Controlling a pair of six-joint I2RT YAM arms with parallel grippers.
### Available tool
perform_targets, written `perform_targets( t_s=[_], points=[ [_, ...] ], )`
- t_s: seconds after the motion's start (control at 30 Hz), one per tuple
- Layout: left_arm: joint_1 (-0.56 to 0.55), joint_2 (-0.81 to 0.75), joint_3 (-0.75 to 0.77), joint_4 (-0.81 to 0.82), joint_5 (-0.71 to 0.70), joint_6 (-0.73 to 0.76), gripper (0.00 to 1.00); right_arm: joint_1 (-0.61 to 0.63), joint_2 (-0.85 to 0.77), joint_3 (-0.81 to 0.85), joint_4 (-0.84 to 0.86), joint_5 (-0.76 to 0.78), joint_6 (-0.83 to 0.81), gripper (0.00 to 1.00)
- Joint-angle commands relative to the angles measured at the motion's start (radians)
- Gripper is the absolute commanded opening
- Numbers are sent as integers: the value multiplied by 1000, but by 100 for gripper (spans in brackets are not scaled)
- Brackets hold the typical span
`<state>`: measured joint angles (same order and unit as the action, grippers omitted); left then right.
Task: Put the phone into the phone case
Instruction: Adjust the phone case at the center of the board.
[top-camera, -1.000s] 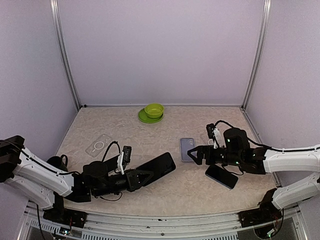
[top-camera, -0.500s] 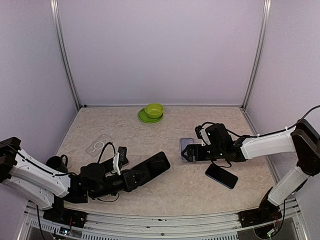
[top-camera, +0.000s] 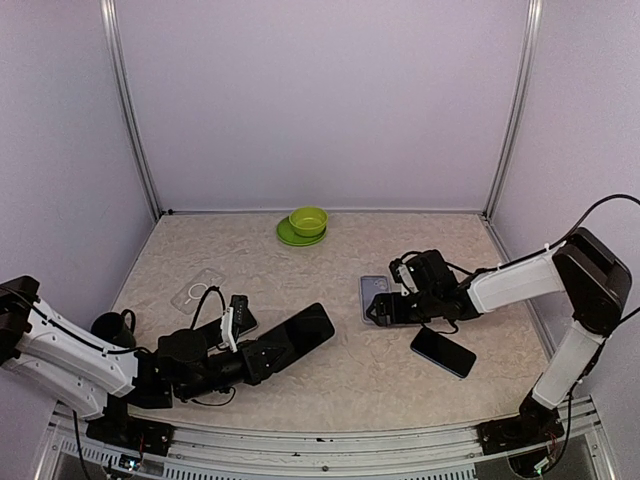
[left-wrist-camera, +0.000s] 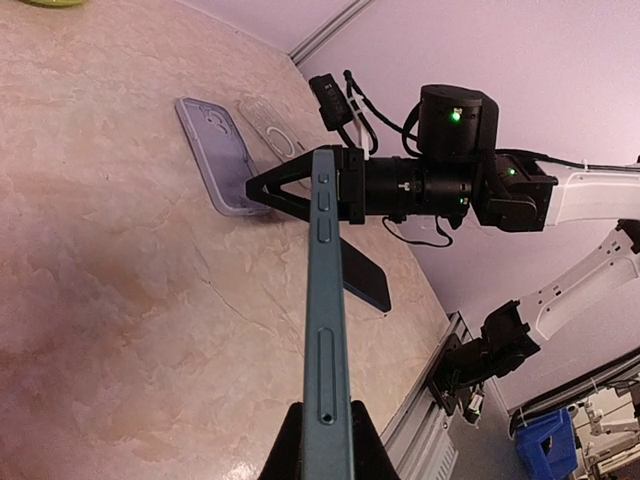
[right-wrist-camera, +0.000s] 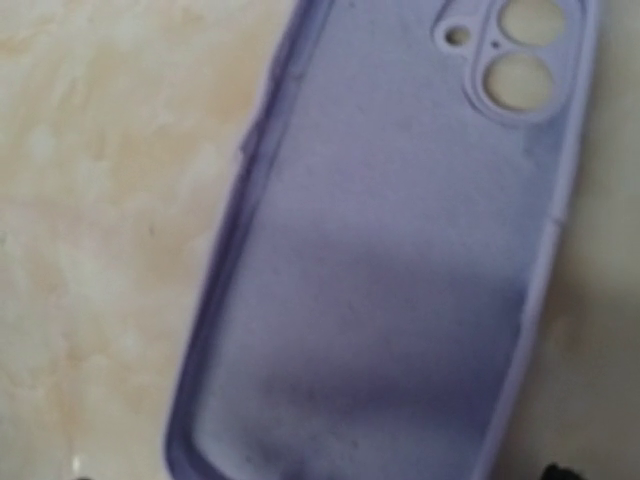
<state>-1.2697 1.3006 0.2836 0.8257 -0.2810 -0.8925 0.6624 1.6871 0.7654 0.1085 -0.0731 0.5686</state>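
My left gripper (top-camera: 258, 355) is shut on a dark phone (top-camera: 298, 333), held tilted above the table at the near left. In the left wrist view the phone's teal side (left-wrist-camera: 325, 300) rises from between my fingers (left-wrist-camera: 285, 445). A lilac phone case (top-camera: 374, 289) lies open side up at centre right. My right gripper (top-camera: 376, 312) is low over its near end, jaws open. The case (right-wrist-camera: 400, 260) fills the right wrist view, camera holes at the top, and only dark fingertip (right-wrist-camera: 556, 470) corners show at the bottom edge.
A second dark phone (top-camera: 443, 352) lies near my right arm. One clear case (top-camera: 197, 291) lies at the left, another (left-wrist-camera: 270, 122) just right of the lilac one. A green bowl on a plate (top-camera: 308, 221) sits at the back. A black mug (top-camera: 112, 327) stands far left.
My right gripper has swung left and down onto the lilac case's near end. My left gripper has drawn the phone slightly left.
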Motion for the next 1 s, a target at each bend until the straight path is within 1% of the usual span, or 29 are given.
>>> perform_targets(
  t_s=[0.0,0.1,0.3,0.57,0.8,0.97],
  points=[
    [-5,-9,-1,62,-24,9,0,-12,38,31,23,-34,-16,95],
    [-5,-2,0,64,-28,11,0,-12,57,46,20,-56,-22,93],
    [-3,-3,-6,61,-39,12,0,-11,70,27,75,-171,0,87],
    [-2,-1,-11,70,-50,8,0,24,79,9,141,-238,17,85],
    [-2,18,-11,89,-46,2,0,70,135,65,163,-269,11,84],
    [-2,13,-18,86,-48,-1,0,100,158,122,129,-269,-6,82]
  ],
)
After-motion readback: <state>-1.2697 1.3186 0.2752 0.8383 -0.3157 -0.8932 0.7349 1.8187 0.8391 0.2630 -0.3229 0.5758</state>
